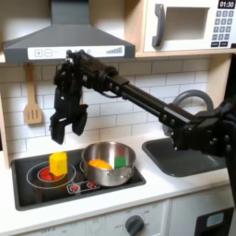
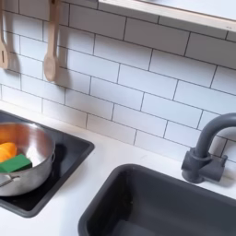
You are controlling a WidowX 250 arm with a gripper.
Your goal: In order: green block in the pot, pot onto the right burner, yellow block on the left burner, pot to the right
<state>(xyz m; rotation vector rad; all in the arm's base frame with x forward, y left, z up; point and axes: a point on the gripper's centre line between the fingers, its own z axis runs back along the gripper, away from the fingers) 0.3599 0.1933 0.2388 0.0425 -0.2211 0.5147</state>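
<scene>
First exterior view: the gripper (image 1: 60, 131) hangs in the air above the stove (image 1: 28, 189), and its fingers are apart with nothing between them. Right under it, the yellow block (image 1: 58, 163) stands upright on the red burner (image 1: 44, 173) on the first exterior view's left. The block and the gripper are not touching. The shiny pot (image 1: 109, 163) sits next to it, on the first exterior view's right side of the stove. Inside the pot lie the green block (image 1: 122, 162) and an orange piece (image 1: 99, 165), side by side. Second exterior view: the pot (image 2: 37, 152) is at the left edge, with the green block (image 2: 15, 164) resting in front of the orange piece (image 2: 7, 151). A gray sink (image 2: 157, 205) and faucet (image 2: 206, 152) are on the second exterior view's right
</scene>
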